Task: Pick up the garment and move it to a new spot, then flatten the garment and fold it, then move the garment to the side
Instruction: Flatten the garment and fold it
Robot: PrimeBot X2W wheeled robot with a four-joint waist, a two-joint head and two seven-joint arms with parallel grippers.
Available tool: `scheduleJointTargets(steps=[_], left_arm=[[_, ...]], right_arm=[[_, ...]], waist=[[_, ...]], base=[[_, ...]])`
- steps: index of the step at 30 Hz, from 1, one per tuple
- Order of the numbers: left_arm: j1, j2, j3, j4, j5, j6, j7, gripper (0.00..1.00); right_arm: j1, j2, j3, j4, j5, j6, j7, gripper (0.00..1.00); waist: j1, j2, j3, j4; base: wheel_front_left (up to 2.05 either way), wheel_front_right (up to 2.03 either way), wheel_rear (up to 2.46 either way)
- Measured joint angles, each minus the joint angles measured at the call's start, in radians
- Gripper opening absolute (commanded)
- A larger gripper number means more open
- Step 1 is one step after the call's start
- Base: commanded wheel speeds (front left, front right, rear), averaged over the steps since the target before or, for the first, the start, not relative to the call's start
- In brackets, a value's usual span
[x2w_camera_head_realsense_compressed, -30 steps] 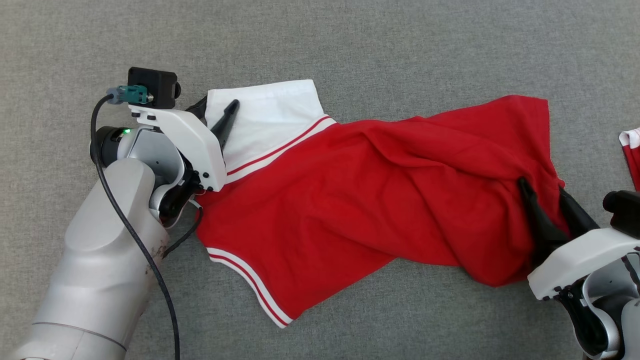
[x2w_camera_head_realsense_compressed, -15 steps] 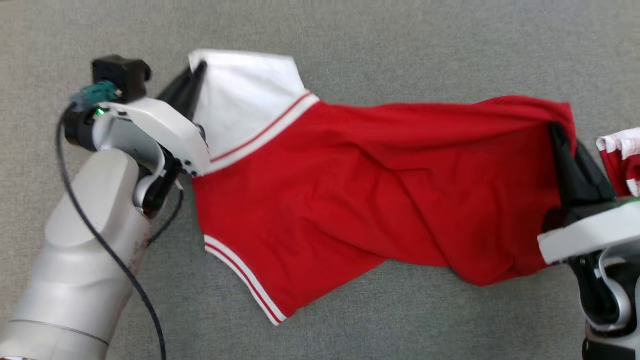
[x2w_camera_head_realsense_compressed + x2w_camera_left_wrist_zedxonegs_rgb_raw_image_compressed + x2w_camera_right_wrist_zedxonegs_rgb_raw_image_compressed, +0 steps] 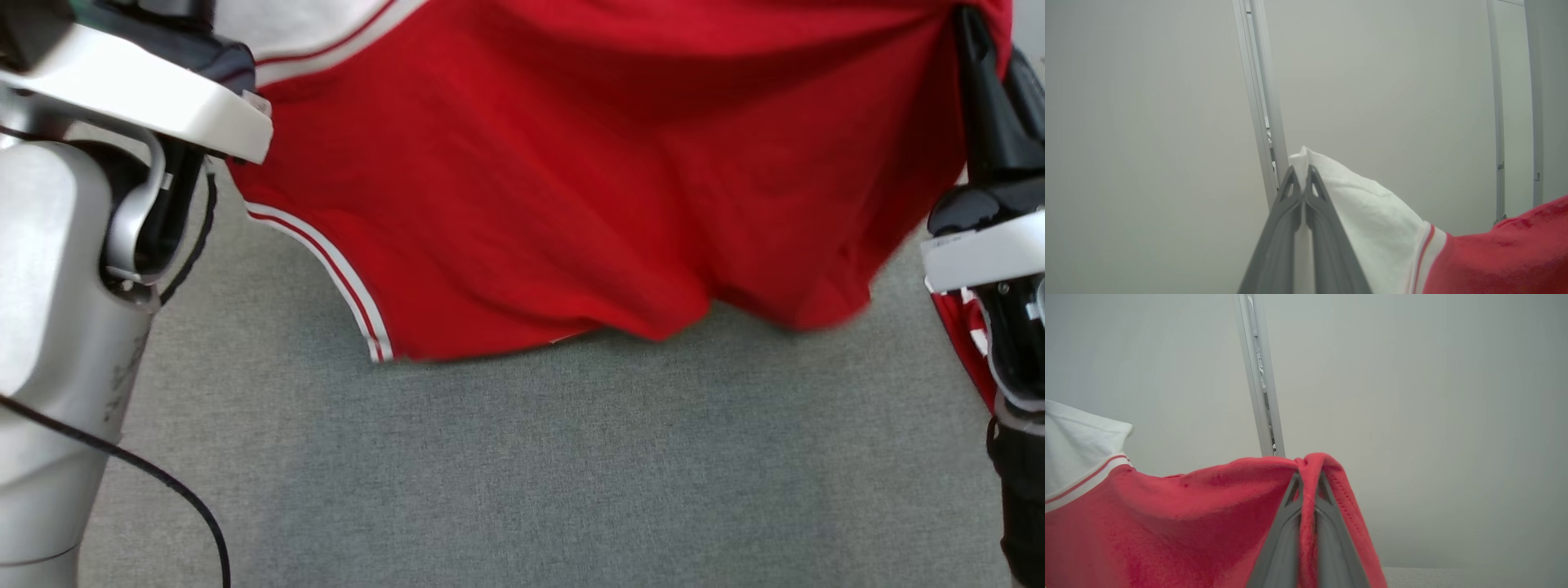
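Garment [image 3: 571, 163]: soft red knit, matte and faintly fuzzy up close, with one plain white sleeve [image 3: 1372, 212] joined to the red body by a white band carrying a thin red stripe. Same white-and-red striped trim [image 3: 363, 322] along a curved edge at lower left of the head view. Spread wide and hanging as a loose sheet between the two arms, above the grey surface [image 3: 522, 474]; top edge pulled nearly straight, lower edge sagging in shallow scallops, broad soft folds down the middle. Lower edge blurred, so contact with the surface not clear.

Left gripper [image 3: 1301, 173]: long dark grey fingers, tapered, with triangular cut-outs near the tips, pressed together and pinching the white sleeve's corner, cloth poking out just past the tips. Right gripper [image 3: 1308, 479]: same fingers, clamped on a doubled red hem with a visible row of stitching, cloth draped over the tips and down one side.

Grey surface: short, flat, felt-like weave, evenly speckled. Left forearm [image 3: 49, 327]: smooth silver-grey shell, scuffed, with a glossy white wrist housing above and a thin black cable [image 3: 163, 490] looping beside it. Scrap of another red-and-white cloth [image 3: 967, 343] behind the right wrist, at the right border. Behind both grippers in the wrist views, a smooth pale wall [image 3: 1147, 122] split by a slim white upright rail [image 3: 1261, 102].
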Motion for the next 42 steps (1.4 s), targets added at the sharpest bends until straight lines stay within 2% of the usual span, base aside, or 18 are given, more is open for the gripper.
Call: scheduleJointTargets(steps=[9, 14, 19, 23, 28, 33, 34, 36, 37, 42], left_arm=[[0.014, 0.061, 0.022, -0.262, 0.024, 0.075, 0.105, 0.00], [0.039, 0.072, 0.029, -0.320, 0.023, 0.095, 0.129, 0.00], [0.038, 0.058, 0.036, -0.306, -0.004, 0.095, 0.124, 0.00], [-0.035, 0.043, 0.035, -0.213, -0.023, 0.066, 0.119, 0.00], [-0.193, 0.027, 0.043, 0.002, -0.054, 0.021, 0.136, 0.00], [-0.401, 0.015, 0.031, 0.227, -0.038, -0.034, 0.116, 0.00], [-0.401, 0.015, 0.031, 0.227, -0.038, -0.034, 0.116, 0.00], [-0.521, 0.011, 0.020, 0.351, -0.008, -0.059, 0.072, 0.00], [-0.521, 0.011, 0.020, 0.351, -0.008, -0.059, 0.072, 0.00], [-0.685, -0.003, 0.009, 0.526, 0.038, -0.077, -0.044, 0.00]], right_arm=[[-0.059, -0.036, 0.015, -0.015, 0.023, 0.000, 0.047, 0.00], [-0.062, -0.038, 0.015, -0.018, 0.030, 0.000, 0.067, 0.00], [-0.083, -0.030, 0.026, 0.031, 0.058, 0.000, 0.077, 0.00], [-0.169, -0.030, 0.039, 0.121, 0.076, 0.000, 0.064, 0.00], [-0.349, -0.018, 0.073, 0.331, 0.109, 0.000, 0.033, 0.00], [-0.568, -0.007, 0.116, 0.571, 0.133, 0.000, -0.053, 0.00], [-0.568, -0.007, 0.116, 0.571, 0.133, 0.000, -0.053, 0.00], [-0.694, -0.001, 0.147, 0.700, 0.140, 0.000, -0.139, 0.00], [-0.694, -0.001, 0.147, 0.700, 0.140, 0.000, -0.139, 0.00], [-0.861, 0.012, 0.205, 0.871, 0.145, 0.000, -0.296, 0.00]], waist=[[0.0000, 0.0000, -0.077, 0.013], [0.0000, 0.0001, -0.081, 0.012], [0.0000, 0.0000, -0.071, 0.009], [0.0001, 0.0000, -0.054, 0.008], [0.0000, 0.0000, -0.017, -0.001], [0.0001, 0.0000, 0.042, -0.009], [0.0001, 0.0000, 0.042, -0.009], [0.0000, 0.0000, 0.079, -0.015], [0.0000, 0.0000, 0.079, -0.015], [0.0000, 0.0000, 0.121, -0.021]], base=[[0.00, 0.00, 0.00], [0.00, 0.00, 0.00], [0.00, 0.00, 0.00], [0.00, 0.00, 0.00], [0.00, 0.00, 0.00], [0.00, 0.00, 0.00], [0.00, 0.00, 0.00], [0.00, 0.00, 0.00], [0.00, 0.00, 0.00], [0.00, 0.00, 0.00]])
